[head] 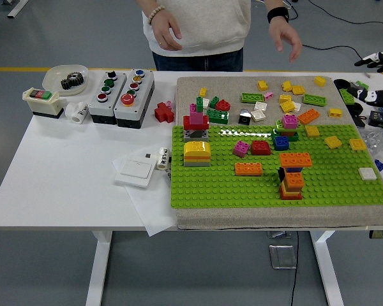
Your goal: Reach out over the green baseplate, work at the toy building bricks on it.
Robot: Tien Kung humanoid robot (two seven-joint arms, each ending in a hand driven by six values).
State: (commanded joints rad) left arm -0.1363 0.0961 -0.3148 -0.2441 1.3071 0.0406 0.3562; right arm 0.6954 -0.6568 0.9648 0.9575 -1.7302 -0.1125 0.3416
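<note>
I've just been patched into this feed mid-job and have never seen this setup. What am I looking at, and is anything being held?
This is one view, from a camera high on the robot's head, looking down over a white table. The robot is a humanoid with five-fingered hands; only its right hand shows, at the far right edge, clear of the bricks and holding nothing. The left is out of view. A green baseplate lies on a grey mat, with small brick stacks on it, such as the orange stack, and loose bricks behind. Left of it stand button boxes. A person stands at the far side with empty hands.

Right hand [378, 62] at right edge, fingers seemingly relaxed.
</note>
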